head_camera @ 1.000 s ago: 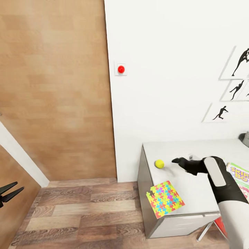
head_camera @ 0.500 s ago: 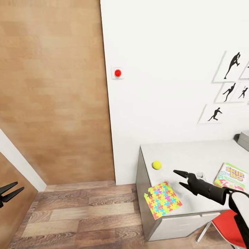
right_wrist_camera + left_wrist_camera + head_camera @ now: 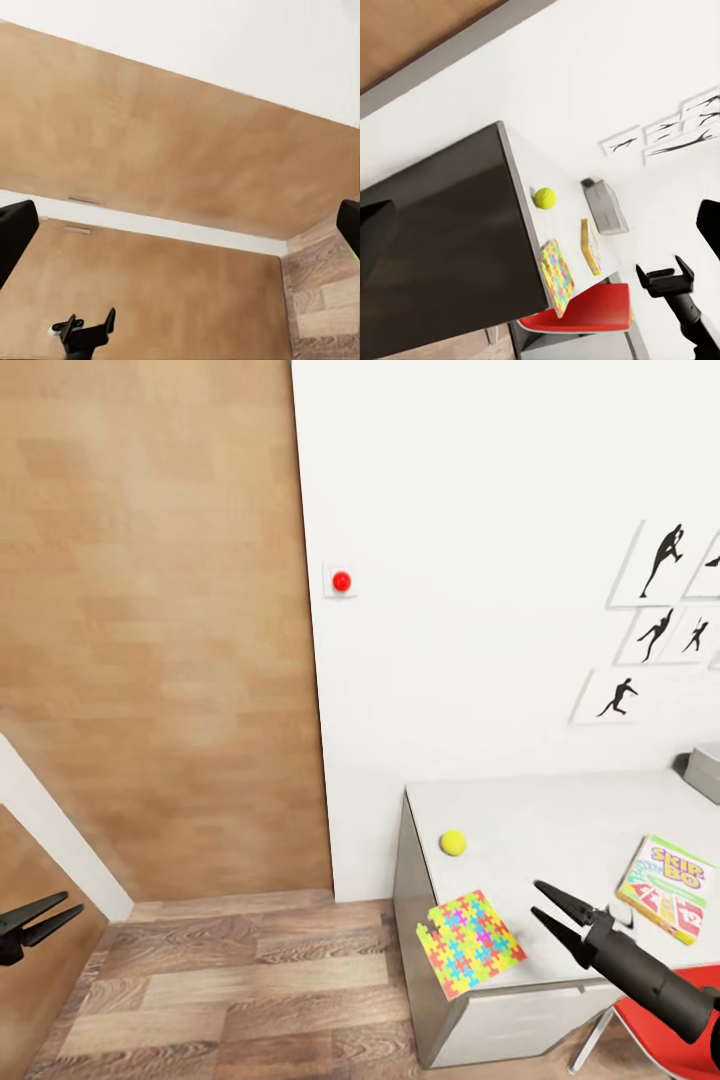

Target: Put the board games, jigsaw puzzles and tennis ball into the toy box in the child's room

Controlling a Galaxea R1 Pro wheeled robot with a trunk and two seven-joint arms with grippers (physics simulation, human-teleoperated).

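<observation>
On the pale grey table [image 3: 560,815] lie the yellow-green tennis ball [image 3: 453,843], a mosaic jigsaw puzzle [image 3: 470,942] overhanging the front corner, and the Skip-Bo board game [image 3: 668,887]. A grey corner of the toy box [image 3: 706,770] shows at the far right edge. My right gripper [image 3: 556,915] is open and empty, hovering above the table's front part, right of the puzzle and nearer than the ball. My left gripper [image 3: 45,918] is open and empty, low at the far left over the floor. The left wrist view holds the ball [image 3: 544,197], puzzle [image 3: 557,276], Skip-Bo box [image 3: 589,246] and toy box [image 3: 604,206].
A wooden door [image 3: 160,630] fills the wall left of the table, with a red button plate [image 3: 342,581] beside it. Black silhouette posters [image 3: 660,565] hang above the table. A red chair [image 3: 665,1040] stands at the table's front. Wood-plank floor [image 3: 230,990] lies open to the left.
My right arm has drawn back from beside the tennis ball toward the table's front and lower down. The view has shifted a little. Ball, puzzle and game box lie as before.
</observation>
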